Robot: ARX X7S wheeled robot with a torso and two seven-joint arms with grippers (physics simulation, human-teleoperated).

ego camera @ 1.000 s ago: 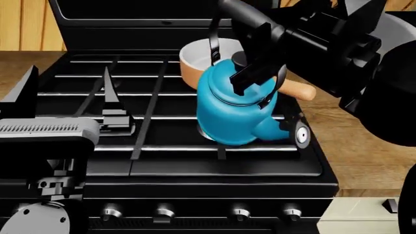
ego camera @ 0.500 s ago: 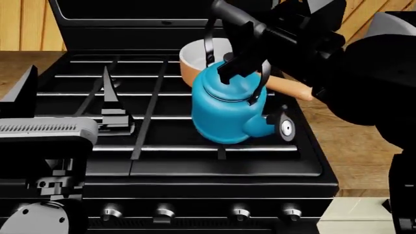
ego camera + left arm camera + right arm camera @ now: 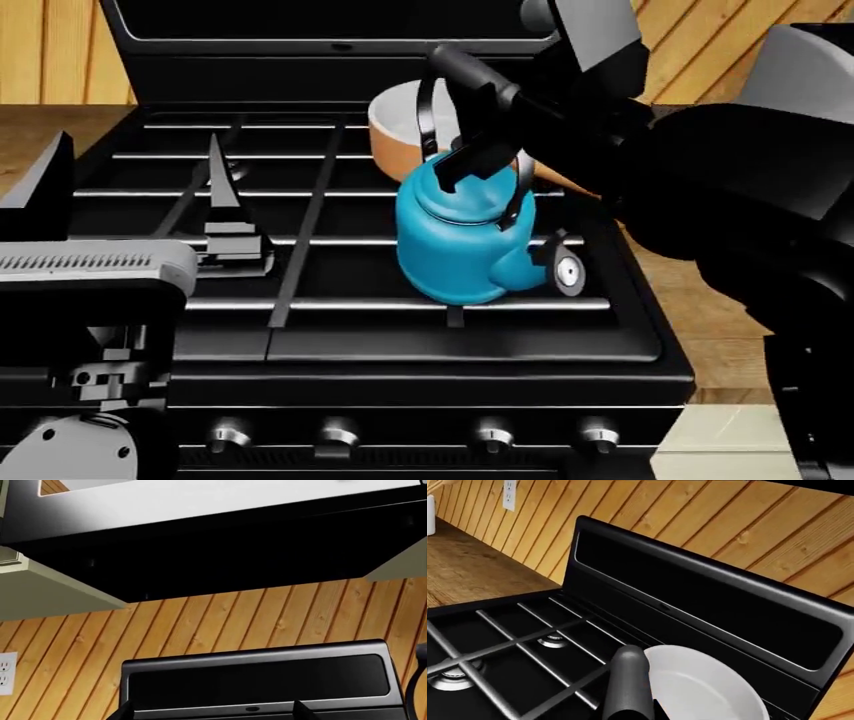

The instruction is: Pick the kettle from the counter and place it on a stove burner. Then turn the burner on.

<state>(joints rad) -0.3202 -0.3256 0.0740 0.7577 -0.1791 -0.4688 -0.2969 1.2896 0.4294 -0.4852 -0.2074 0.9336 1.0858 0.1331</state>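
While the right gripper keeps its jaws clamped on the handle, the kettle has shifted slightly left over the last second and is still held above the grate at centre frame, over the front-right burner, just in front of the saucepan. Lowering it onto the grate, release and a knob turn remain. The left gripper hangs with jaws wide at left.

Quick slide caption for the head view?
Right gripper holds the teal kettle by its handle above the range's front-right grate, before the orange saucepan.
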